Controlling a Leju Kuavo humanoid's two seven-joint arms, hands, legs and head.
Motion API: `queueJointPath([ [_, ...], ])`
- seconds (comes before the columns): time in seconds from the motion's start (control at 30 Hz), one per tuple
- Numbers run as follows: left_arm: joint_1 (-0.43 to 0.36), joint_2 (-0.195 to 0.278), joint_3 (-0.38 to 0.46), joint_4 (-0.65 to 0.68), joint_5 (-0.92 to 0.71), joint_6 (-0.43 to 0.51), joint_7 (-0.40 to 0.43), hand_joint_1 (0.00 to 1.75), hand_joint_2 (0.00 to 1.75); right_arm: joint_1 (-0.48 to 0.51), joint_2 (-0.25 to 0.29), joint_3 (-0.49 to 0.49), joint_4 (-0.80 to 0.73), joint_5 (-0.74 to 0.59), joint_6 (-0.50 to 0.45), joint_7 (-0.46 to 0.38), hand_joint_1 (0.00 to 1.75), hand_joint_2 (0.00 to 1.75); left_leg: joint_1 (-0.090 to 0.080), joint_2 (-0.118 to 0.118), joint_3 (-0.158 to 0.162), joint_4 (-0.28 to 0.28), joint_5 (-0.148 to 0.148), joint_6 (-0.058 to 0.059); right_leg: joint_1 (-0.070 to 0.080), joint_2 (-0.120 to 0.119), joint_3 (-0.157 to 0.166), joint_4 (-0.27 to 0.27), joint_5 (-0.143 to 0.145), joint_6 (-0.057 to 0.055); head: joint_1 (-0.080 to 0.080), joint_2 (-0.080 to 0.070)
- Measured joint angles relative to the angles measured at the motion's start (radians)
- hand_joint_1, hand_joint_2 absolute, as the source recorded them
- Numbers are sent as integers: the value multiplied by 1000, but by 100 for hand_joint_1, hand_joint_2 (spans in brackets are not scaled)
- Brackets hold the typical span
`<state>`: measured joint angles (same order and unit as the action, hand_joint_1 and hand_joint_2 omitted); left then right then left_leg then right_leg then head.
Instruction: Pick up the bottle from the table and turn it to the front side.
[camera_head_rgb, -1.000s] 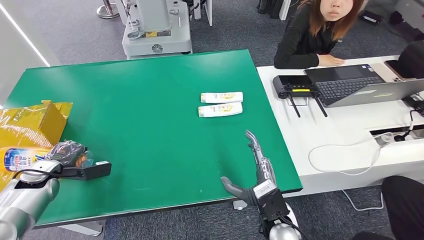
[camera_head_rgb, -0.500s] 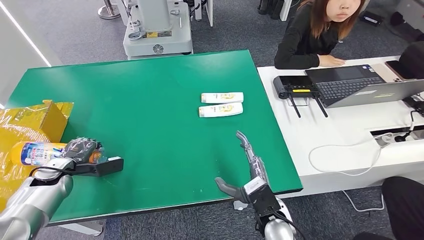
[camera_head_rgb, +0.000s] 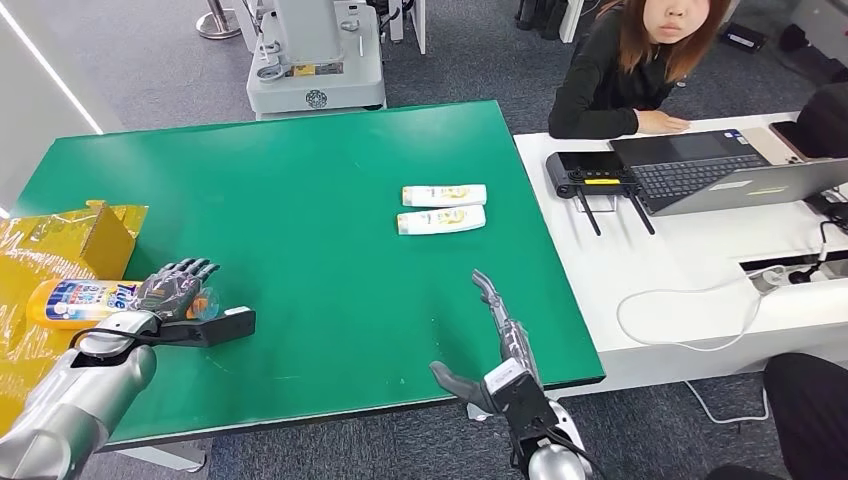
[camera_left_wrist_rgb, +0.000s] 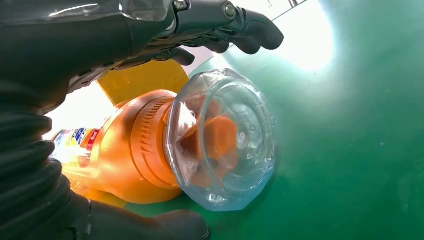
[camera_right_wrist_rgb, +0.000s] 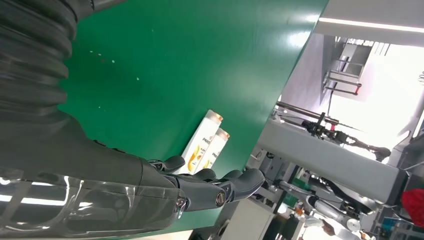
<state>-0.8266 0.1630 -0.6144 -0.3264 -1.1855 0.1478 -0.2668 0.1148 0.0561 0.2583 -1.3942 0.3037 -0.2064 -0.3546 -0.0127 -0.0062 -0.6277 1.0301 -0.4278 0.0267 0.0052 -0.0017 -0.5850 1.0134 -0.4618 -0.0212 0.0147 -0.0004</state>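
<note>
- Left hand (camera_head_rgb: 175, 293) loosely cups the orange plastic detergent bottle (camera_head_rgb: 75, 301) — fingers spread, label up; already released.
- Right hand (camera_head_rgb: 497, 350) hovers flat, fingers extended, holding nothing.

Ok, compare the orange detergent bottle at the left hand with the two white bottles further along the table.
The orange detergent bottle is orange with a clear cap; the two white bottles are white with yellow labels. The orange one lies at the table's left edge against the yellow bag, with the left robot hand around its cap end; the white pair lie untouched. All three lie on their sides.
</note>
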Motion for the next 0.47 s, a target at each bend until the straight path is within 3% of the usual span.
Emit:
queueJointPath([
  [0.1,1,-4,7,1,7,19,-18,0,175,3,0,1,3,-8,0,-2,0,175,0,0,0,0,0,0,0,0,0,0,0,0,0,0],
  [0.17,7,-12,27,1,58,39,-79,0,175,2,-1,4,10,-22,-3,-9,0,175,0,0,0,0,0,0,0,0,0,0,0,0,0,0],
  [0.33,42,-69,180,-34,427,-93,-375,0,175,-17,-7,18,38,-46,-19,-19,0,175,0,0,-1,0,0,0,0,0,-1,0,0,0,0,0],
  [0.47,79,-100,233,-185,750,-180,-429,0,175,-24,-12,26,52,-51,-28,-21,0,175,-1,1,-1,1,0,0,-1,1,-1,0,1,0,0,0],
])
